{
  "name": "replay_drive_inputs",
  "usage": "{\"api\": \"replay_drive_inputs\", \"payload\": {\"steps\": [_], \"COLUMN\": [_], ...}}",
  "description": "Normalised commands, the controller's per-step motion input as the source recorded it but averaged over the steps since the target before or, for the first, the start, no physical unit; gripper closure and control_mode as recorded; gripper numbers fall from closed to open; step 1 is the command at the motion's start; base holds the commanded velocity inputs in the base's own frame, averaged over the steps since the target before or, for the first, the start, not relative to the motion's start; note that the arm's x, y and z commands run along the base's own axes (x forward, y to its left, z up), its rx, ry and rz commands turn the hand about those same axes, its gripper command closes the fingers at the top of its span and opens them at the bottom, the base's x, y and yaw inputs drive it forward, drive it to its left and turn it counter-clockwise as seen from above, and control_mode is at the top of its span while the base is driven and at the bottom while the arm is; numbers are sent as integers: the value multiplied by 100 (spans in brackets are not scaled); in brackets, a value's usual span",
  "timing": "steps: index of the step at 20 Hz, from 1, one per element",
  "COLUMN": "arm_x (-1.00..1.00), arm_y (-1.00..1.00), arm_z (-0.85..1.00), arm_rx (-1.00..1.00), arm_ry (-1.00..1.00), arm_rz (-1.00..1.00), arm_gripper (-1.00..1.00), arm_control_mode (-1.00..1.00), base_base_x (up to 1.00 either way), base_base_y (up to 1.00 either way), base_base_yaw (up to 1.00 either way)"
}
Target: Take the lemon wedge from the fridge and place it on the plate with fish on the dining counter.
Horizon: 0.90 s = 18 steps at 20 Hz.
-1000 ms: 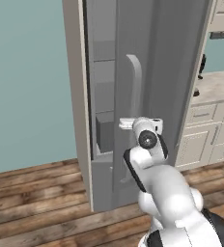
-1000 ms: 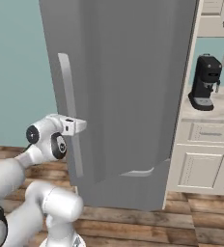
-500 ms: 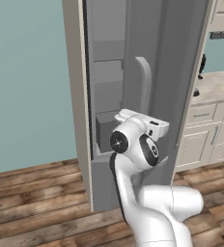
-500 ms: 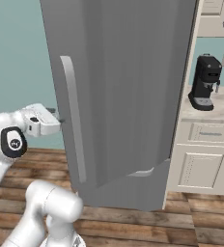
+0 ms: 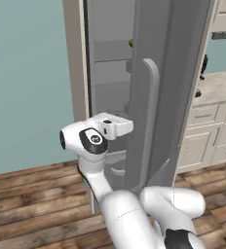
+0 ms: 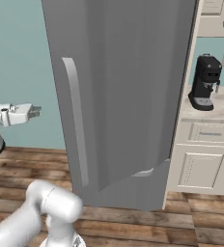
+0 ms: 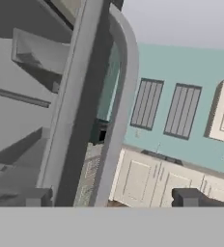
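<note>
My gripper [image 6: 35, 112] stood with its jaws spread wide and nothing between them, just clear of the fridge [image 6: 128, 96] door's pale handle [image 5: 151, 121], on its hinge-free side. The door hung partly ajar, the grey shelves [image 5: 110, 58] showing through the gap. A small greenish speck [image 5: 131, 43] sat on an upper shelf past the door edge; I could not tell whether it was the lemon wedge or the darker rounder item. I judged the gap narrow for my wrist: reaching in might have caught the door edge or handle, knocking the door wider or shut. Picking the wrong green thing was the other risk.
</note>
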Motion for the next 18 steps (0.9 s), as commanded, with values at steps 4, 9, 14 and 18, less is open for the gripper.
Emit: {"api": "replay_drive_inputs", "payload": {"steps": [4,9,14,18], "arm_x": [92,77,86,63], "arm_y": [26,-10,-37,-69], "arm_z": [0,0,-8,-7], "arm_rx": [-11,-2,-3,0], "arm_ry": [14,11,14,13], "arm_rz": [-18,-34,-36,-32], "arm_gripper": [-100,-100,-100,-100], "arm_control_mode": [-100,-100,-100,-100], "base_base_x": [0,0,0,0], "base_base_y": [0,0,0,0], "base_base_yaw": [0,0,0,0]}}
